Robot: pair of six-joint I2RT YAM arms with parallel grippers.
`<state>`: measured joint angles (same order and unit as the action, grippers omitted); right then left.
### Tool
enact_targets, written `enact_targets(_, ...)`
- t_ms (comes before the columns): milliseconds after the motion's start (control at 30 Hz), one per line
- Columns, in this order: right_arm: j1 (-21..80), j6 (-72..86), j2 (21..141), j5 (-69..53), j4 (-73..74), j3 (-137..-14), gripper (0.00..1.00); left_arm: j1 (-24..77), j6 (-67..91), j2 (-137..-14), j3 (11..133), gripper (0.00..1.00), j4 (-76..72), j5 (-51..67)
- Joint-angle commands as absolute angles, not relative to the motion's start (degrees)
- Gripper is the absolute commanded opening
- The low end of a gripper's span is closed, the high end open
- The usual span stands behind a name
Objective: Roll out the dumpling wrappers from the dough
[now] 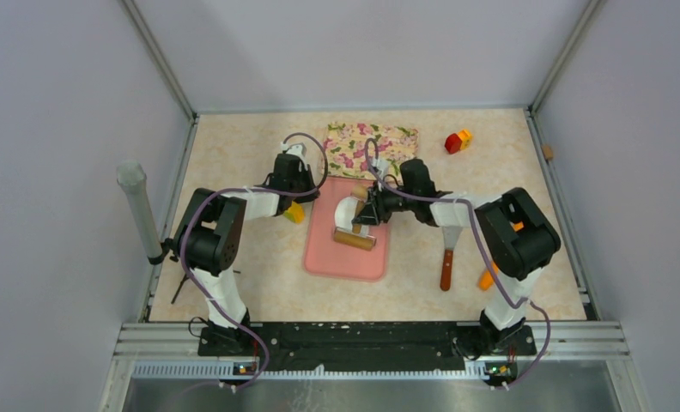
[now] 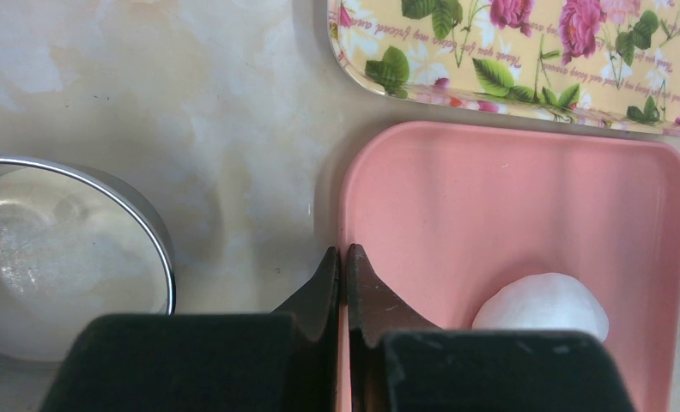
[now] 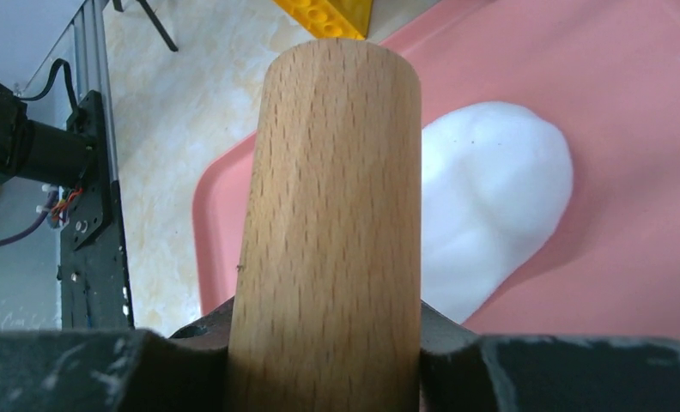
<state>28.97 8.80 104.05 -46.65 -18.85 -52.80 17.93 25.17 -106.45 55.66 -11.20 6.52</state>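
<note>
Fingers (image 2: 319, 293) of our left gripper (image 2: 343, 262) are pressed together with the left edge of the pink mat (image 2: 508, 206) between them. Our right gripper (image 3: 328, 360) is clamped on a wooden rolling pin (image 3: 332, 197), which fills the middle of the right wrist view.

We see the dough (image 3: 491, 189) as 1 soft white lump lying on the pink mat. In the right wrist view it sits just right of the pin, which covers its left side; we cannot tell whether the 2 touch. In the left wrist view it lies at the mat's near right part.

A metal ring (image 2: 160, 249) rests on the table (image 1: 259, 283) to the left of the mat, apart from it. A floral tray (image 2: 525, 60) lies just beyond the mat's far edge. A yellow block (image 1: 294, 212) sits by the left gripper. A spatula (image 1: 447, 257) with a wooden handle lies right of the mat, and a red and orange toy (image 1: 458, 141) rests at the far right.
</note>
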Motion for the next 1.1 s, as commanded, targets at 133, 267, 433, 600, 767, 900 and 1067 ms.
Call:
enact_targets(133, 28.92, 6.35, 101.42, -44.25, -14.77, -55.49, 0.00, 17.49, 23.71, -106.96, 53.46, 0.00, -5.36, 4.31)
enact_targets(267, 26.56, 8.22, 101.24, -43.86, -15.40, -61.23, 0.00, 17.49, 23.71, -106.90, 53.44, 0.00, -5.43, 4.31)
enact_targets(433, 26.31, 6.34, 103.71, -42.08, -14.32, -65.28, 0.00, 17.49, 23.64, -107.04, 53.51, 0.00, -5.45, 4.39)
enact_targets(600, 27.48, 2.54, 108.08, -40.58, -11.79, -64.02, 0.00, 17.49, 23.64, -106.94, 53.46, 0.00, -5.43, 4.55)
enact_targets(767, 29.36, -0.54, 108.67, -39.80, -9.94, -60.11, 0.00, 17.49, 23.65, -106.96, 53.48, 0.00, -5.54, 4.57)
enact_targets(900, 30.22, -2.28, 108.34, -39.48, -7.54, -59.03, 0.00, 17.49, 23.67, -106.96, 53.35, 0.00, -5.59, 4.58)
enact_targets(1067, 31.78, -3.39, 107.12, -38.57, -6.05, -57.93, 0.00, 17.49, 23.64, -106.85, 53.27, 0.00, -5.62, 4.48)
